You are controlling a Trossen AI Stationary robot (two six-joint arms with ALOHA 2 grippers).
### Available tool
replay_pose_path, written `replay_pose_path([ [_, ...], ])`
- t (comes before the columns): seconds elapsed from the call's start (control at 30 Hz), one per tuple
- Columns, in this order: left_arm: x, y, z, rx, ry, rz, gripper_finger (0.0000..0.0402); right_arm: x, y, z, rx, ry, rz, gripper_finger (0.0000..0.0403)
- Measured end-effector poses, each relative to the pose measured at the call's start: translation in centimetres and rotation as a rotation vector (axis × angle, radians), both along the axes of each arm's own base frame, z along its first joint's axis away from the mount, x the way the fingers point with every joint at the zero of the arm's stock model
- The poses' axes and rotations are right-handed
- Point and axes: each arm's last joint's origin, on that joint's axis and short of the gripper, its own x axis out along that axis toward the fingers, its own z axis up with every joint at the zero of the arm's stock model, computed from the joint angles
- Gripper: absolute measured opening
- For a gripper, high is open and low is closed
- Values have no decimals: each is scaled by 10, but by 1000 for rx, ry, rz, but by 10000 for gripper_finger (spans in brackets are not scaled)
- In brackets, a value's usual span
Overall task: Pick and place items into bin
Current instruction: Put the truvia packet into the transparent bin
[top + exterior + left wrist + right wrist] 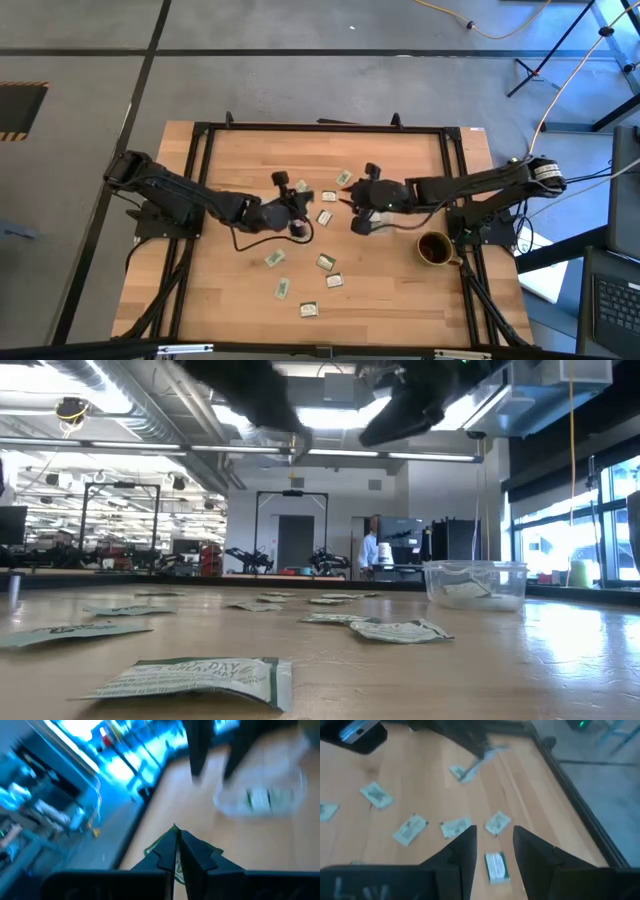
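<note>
Several pale green and white packets (324, 262) lie flat on the wooden table, more of them in the low view (398, 630). The clear bin (475, 582) stands right of centre, with packets inside it in the left wrist view (260, 797). Near the table's middle my left gripper (176, 840) hangs well above the wood, shut on one packet. My right gripper (494, 842) hovers open close beside it, over a packet (496, 866) that lies on the table below the gap between its fingers. My left gripper pinches one packet between its two fingers. The packet's green edge (173, 829) sticks out past the fingertips, and its corners (152, 849) show on either side of them. The fingers slant a little downward. The packet is lifted clear of the table.
A dark brown mug (433, 247) stands near the table's right edge. A black frame (200, 180) runs round the tabletop. Both arms meet over the table's middle, close to each other. Beyond the far edge lies a workshop room with a person far off (371, 550).
</note>
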Motion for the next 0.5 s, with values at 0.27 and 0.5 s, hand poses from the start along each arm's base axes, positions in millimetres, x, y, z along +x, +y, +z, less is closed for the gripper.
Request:
replay_pose_path([
  [0.27,11,9,24,59,-182,-47,12,13,2,3,-33,-117,24,131],
  [0.5,11,13,24,58,-184,-32,11,17,3,12,-21,-215,21,131],
])
